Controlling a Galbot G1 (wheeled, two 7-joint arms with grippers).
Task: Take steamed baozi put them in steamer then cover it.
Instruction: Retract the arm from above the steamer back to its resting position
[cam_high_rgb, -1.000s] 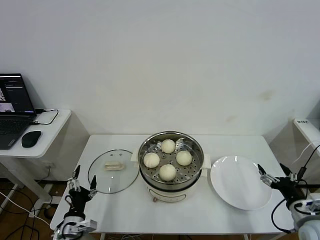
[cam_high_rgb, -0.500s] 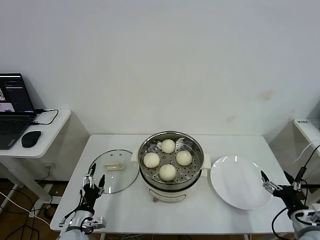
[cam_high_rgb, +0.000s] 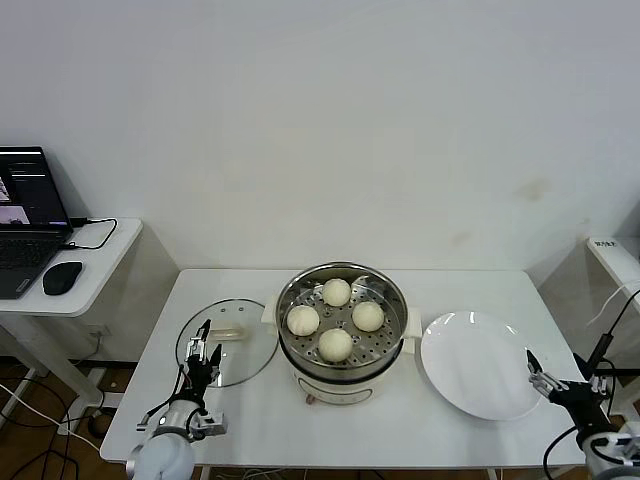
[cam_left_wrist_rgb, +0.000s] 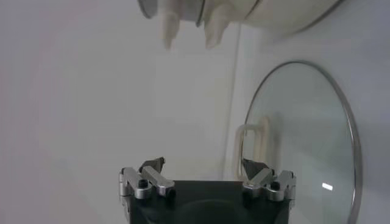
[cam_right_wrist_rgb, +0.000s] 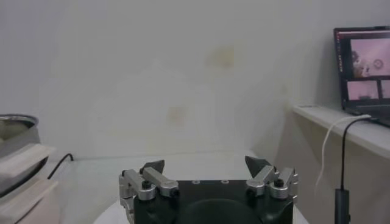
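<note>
laptop (cam_high_rgb: 25, 215) cropped at left edge

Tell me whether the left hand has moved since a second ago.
Yes. The open left hand has moved inward over the table toward the cover; a second ago it was at the cover's near-left rim, and now it is over the cover.

No text, label, brand or number could be read anywhere. The laptop screen (cam_high_rgb: 22, 186) on the side desk showed windows with lines too small to make out, and a small label (cam_high_rgb: 603, 243) on the white unit at the right edge carried dark marks that were likewise illegible. A second screen (cam_right_wrist_rgb: 364, 64) in the right wrist view showed only pinkish panels.
</note>
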